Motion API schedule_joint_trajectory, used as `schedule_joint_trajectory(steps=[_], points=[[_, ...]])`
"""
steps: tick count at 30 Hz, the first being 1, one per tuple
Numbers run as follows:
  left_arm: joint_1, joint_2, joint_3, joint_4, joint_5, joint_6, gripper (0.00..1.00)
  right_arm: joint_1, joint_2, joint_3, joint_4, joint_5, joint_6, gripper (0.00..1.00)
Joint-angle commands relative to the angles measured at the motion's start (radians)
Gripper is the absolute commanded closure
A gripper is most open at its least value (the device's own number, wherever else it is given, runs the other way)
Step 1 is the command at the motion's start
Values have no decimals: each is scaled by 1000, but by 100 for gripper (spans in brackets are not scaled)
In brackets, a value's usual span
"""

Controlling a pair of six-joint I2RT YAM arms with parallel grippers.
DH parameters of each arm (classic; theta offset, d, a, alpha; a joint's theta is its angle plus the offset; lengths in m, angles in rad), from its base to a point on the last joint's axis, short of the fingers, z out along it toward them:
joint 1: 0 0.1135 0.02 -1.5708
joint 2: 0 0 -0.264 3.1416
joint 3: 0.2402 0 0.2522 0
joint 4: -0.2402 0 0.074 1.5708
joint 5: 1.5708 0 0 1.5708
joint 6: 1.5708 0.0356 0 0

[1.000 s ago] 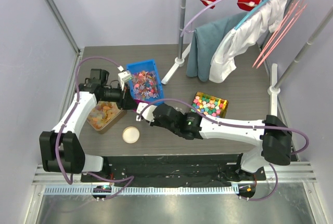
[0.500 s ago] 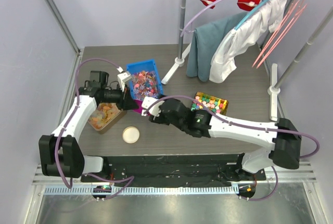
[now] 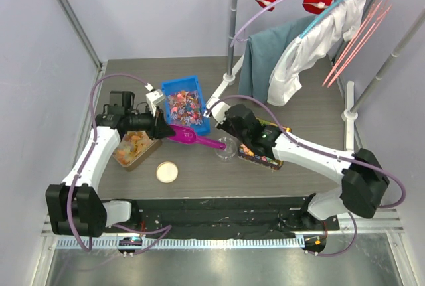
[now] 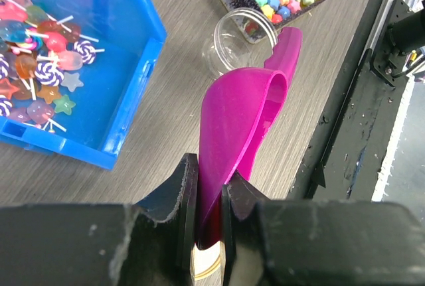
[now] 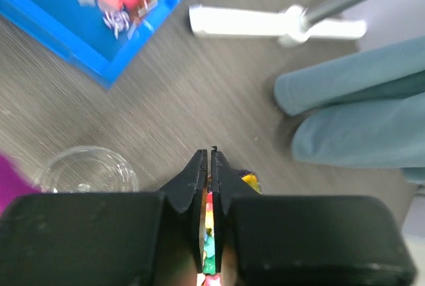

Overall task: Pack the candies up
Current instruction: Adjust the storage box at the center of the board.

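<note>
left pincer [image 4: 209, 186] clamps magenta scoop [image 4: 242, 113] (handle end visible); right pincer [image 5: 210, 160] closed, tray [image 3: 264, 158] beneath mostly hidden

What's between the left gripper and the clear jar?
A pink scoop. The left gripper is shut on one end and the other end points at the clear jar, seen best in the left wrist view.

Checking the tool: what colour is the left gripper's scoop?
Magenta scoop, best in the left wrist view.
</note>
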Motion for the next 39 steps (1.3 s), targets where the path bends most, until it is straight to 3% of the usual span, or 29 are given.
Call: schedule_joint_trajectory(steps=[1,15,23,39], points=[[11,-63,-3,1,54,13,100,-56,46,-18,69,-68,45,90],[20,-103,-18,-16,84,52,100,-181,198,-65,20,-217,99,94],[26,-128,-18,-13,90,49,100,-215,230,-16,-147,-260,75,96],[31,-174,-35,11,100,27,100,-221,107,-67,-387,-202,10,99]])
